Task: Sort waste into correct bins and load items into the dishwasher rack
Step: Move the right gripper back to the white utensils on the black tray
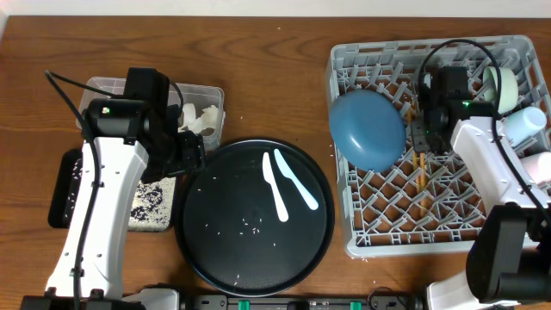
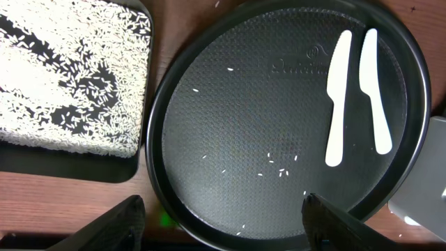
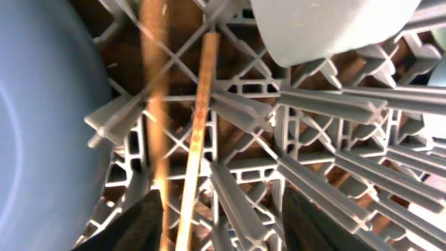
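Grey plastic fills the right of the overhead frame: the dishwasher rack (image 1: 456,220), with the dark-blue dish (image 1: 368,129) propped on edge in its upper left part. 2 wooden chopsticks (image 3: 198,139) are laid on the lattice floor just right of the dish and run up and down the right wrist frame. The right gripper (image 3: 223,209) is held low over them, its jaws parted and clamped on nothing. The sticks are seen in the gap, nearer the finger at the lower left (image 3: 143,226); whether that finger touches one cannot be told. A pale bowl (image 3: 327,28) is seen at the top of that frame. Along the rack's right edge in the overhead frame, a pale-blue cup (image 1: 525,125) and a pink cup (image 1: 541,165) are lodged.

At the centre of the overhead frame, the round black tray (image 1: 224,198) is set on the wooden table. 2 white knives (image 2: 337,104) are laid side by side on it, and a few rice grains (image 2: 279,171) are scattered across it. The left gripper (image 2: 223,209) is held over the tray's lower rim in the left wrist frame, its jaws spread wide with nothing between them. The flat black tray (image 2: 70,166), at the upper left of that frame, is thickly covered with rice and is set just beside the round tray. The clear tub (image 1: 103,86) is placed at the upper left of the overhead frame, and crumpled napkins (image 1: 200,116) are seen inside it.
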